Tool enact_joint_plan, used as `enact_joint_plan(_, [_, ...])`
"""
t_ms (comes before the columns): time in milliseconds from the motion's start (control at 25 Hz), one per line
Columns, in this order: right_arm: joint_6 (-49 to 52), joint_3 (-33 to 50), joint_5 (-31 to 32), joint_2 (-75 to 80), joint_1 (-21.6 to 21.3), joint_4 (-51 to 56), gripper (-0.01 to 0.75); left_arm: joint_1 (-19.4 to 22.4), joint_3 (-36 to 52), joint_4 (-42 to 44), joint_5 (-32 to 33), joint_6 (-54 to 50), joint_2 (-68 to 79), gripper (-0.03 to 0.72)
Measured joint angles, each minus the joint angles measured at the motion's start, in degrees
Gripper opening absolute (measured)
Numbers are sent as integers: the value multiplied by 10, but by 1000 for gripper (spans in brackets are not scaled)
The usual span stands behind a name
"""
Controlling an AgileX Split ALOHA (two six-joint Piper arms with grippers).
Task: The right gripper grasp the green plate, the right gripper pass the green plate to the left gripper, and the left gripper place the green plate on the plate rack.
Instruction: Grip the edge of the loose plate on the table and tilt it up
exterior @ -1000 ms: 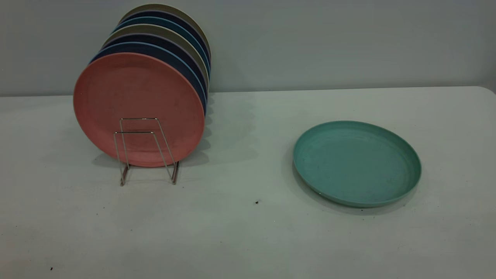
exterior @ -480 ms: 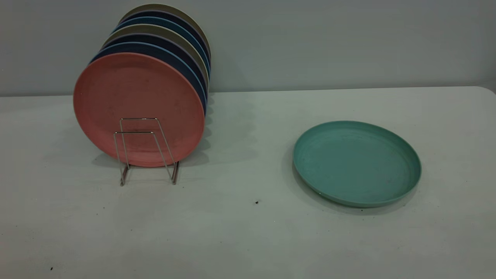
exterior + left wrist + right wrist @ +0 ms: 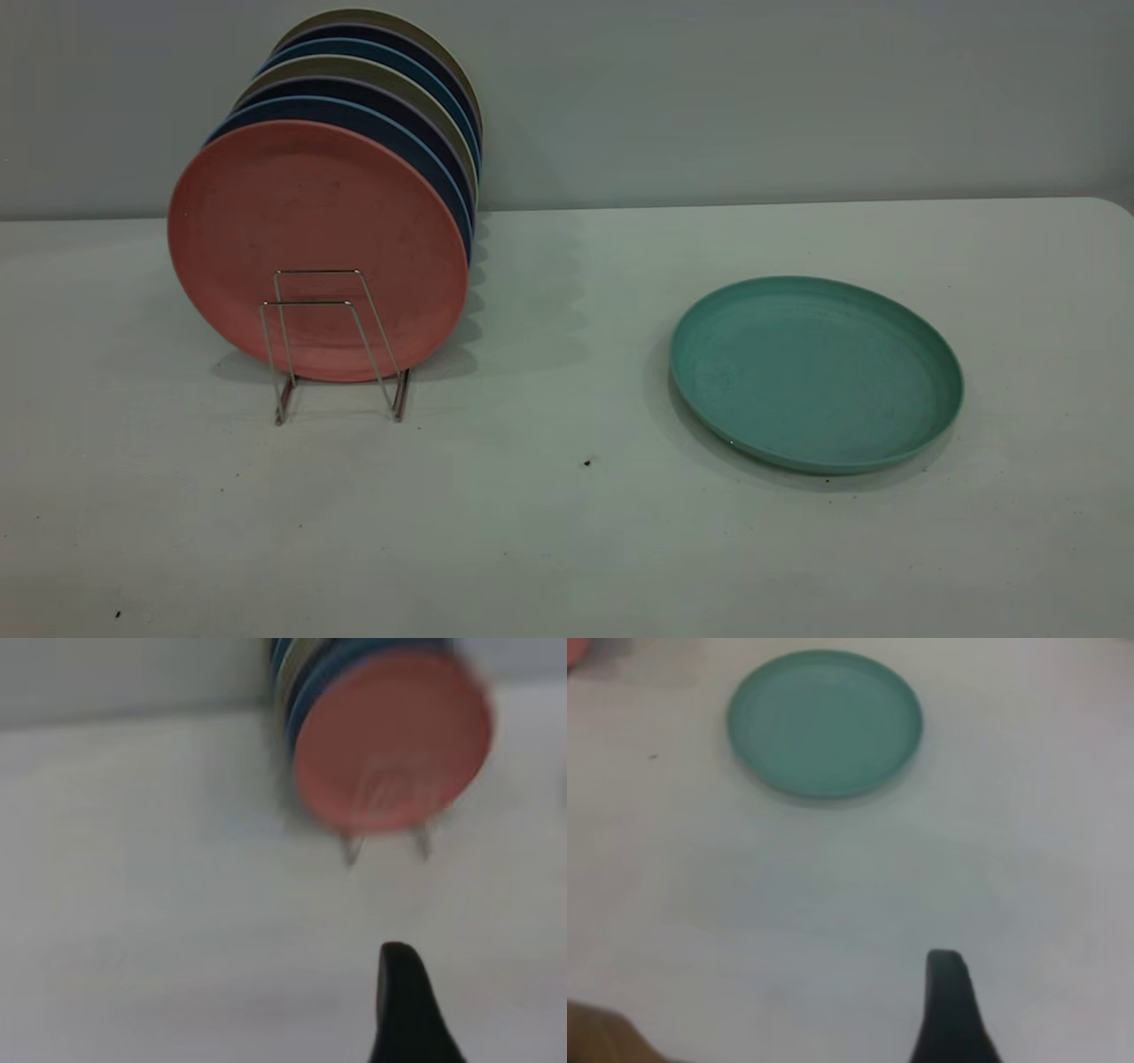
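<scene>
- In the left wrist view only one dark finger of the left gripper (image 3: pixel 403 1005) shows, over bare worktop (image 3: pixel 567 532); how far its jaws are open cannot be told, and nothing is seen in them.
- In the right wrist view the right gripper (image 3: pixel 948 1010) likewise shows a single dark finger above the worktop, well short of the plate; its jaws' opening cannot be told either.
- The green plate (image 3: pixel 815 372) lies flat on the worktop, right of centre, rim up, well apart from the rack.
- The plate rack (image 3: pixel 332 346) stands to the left, its two front wire loops bare.
- A salmon-pink plate (image 3: pixel 314 248) stands upright behind those loops.
- Behind it stand dark blue plates (image 3: pixel 390 124) and olive plates (image 3: pixel 354 66), in a row toward the wall.
</scene>
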Motion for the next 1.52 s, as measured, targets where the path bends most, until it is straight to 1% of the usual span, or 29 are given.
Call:
enact_joint_plan(160, [73, 0, 0, 0, 0, -51, 489, 0, -1, -6, -41, -15, 69, 460])
enact_joint_plan(280, [73, 0, -1, 4, 0, -52, 454, 0, -1, -16, -91, -17, 160, 460])
enact_joint_plan(400, [32, -3, -14, 52, 0, -5, 432, 0, -1, -63, -150, 0, 261, 460])
enact_joint_plan(480, [6, -4, -56, 108, 0, 59, 429, 0, -1, -123, -182, 41, 323, 460])
enact_joint_plan(600, [-67, -6, -135, 225, 0, 185, 429, 0, -1, -226, -213, 136, 395, 460])
enact_joint_plan(760, [-220, -8, -237, 398, 0, 353, 429, 0, -1, -368, -229, 271, 441, 460])
enact_joint_plan(880, [-327, -24, -295, 553, 0, 445, 429, 0, -1, -429, -234, 334, 454, 460])
enact_joint_plan(1000, [-409, -65, -330, 708, -2, 508, 429, 0, -1, -445, -239, 354, 458, 460])
enact_joint_plan(1120, [-475, -133, -321, 863, -16, 555, 429, 0, -1, -441, -244, 364, 458, 460])
enact_joint_plan(1280, [-539, -243, -257, 1055, -46, 615, 429, 0, -1, -428, -244, 366, 458, 460])
enact_joint_plan(1440, [-546, -343, -188, 1206, -79, 637, 427, 0, -1, -427, -244, 366, 458, 460])
enact_joint_plan(1520, [-543, -378, -169, 1249, -91, 634, 416, 0, -1, -427, -244, 366, 458, 460])
